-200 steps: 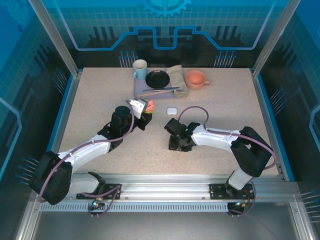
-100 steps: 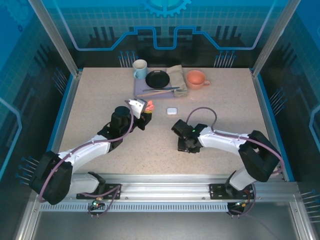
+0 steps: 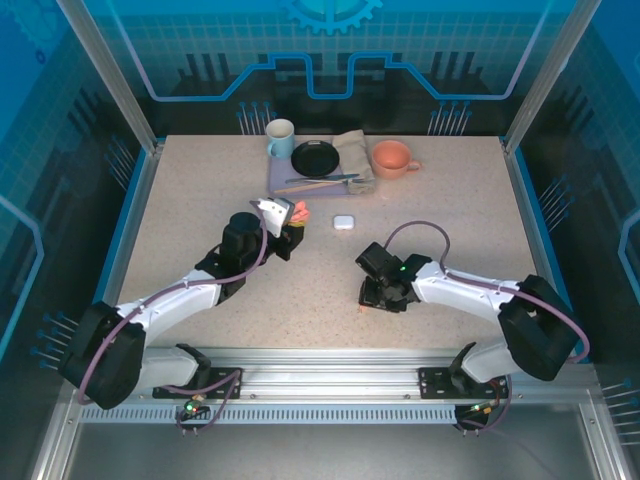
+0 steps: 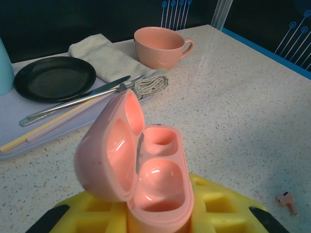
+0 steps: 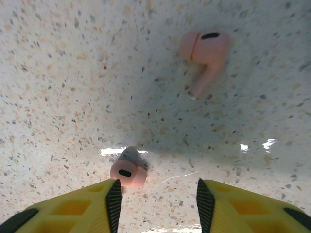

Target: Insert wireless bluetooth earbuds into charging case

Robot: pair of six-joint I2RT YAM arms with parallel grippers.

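Note:
My left gripper [image 3: 291, 226] is shut on a salmon-pink charging case [image 4: 154, 180], held upright with its lid swung open to the left. Both wells of the case [image 3: 298, 212] hold nothing. My right gripper [image 5: 156, 200] hangs open just above the tabletop, pointing down. A pink earbud [image 5: 128, 171] lies on the table just beyond the tip of its left finger [image 5: 110, 204]. A second pink earbud [image 5: 206, 54] lies farther off on the table, stem down. In the top view my right gripper [image 3: 373, 297] is right of centre, near the front. A pink earbud [image 4: 286, 200] lies on the table right of the case.
A small white case [image 3: 343, 222] lies between the two grippers. At the back stand a teal mug [image 3: 280, 138], a black plate [image 3: 315, 157], a folded napkin [image 3: 355, 153], cutlery on a lilac mat [image 3: 283, 180] and a pink mug [image 3: 391, 158].
My right gripper has slid to the right and slightly toward the near edge of the table. The left arm and the case have stayed still.

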